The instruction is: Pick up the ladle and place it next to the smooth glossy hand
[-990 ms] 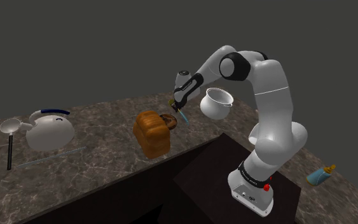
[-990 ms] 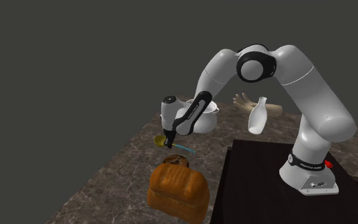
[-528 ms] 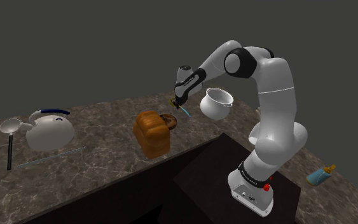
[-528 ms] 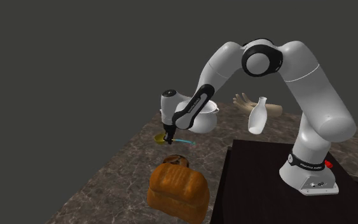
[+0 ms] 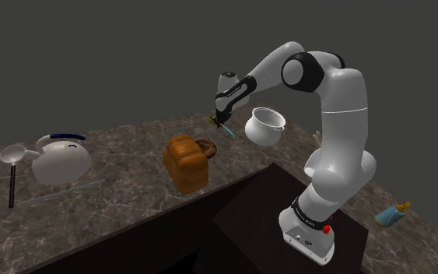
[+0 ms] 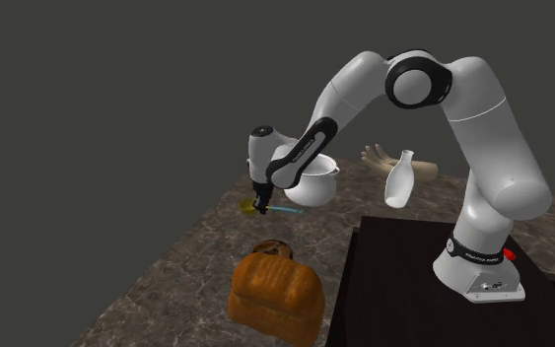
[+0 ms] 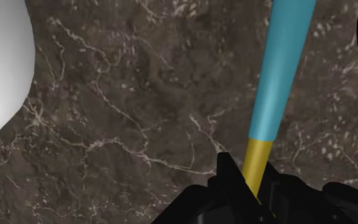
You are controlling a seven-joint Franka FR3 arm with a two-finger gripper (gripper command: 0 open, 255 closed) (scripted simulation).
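Up a bit since before, our gripper point(image 6: 260, 208) clamps the ladle point(image 6: 285, 210); we've got the hand point(image 6: 377, 156) waiting up-right of it.

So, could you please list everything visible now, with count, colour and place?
ladle: one, yellow with blue handle, in the gripper
hand figure: one, tan, behind the vase
vase: one, white, beside the hand figure
pot: one, white, near the gripper
bread loaf: one, brown, middle of counter
kettle: one, white with blue handle, shoulder view's left
spoon: one, grey and black, left of kettle
bottle: one, blue and yellow, shoulder view's lower right
counter: one, dark marble
stand: one, dark
arm: one, white
gripper: one, black, shut on the ladle
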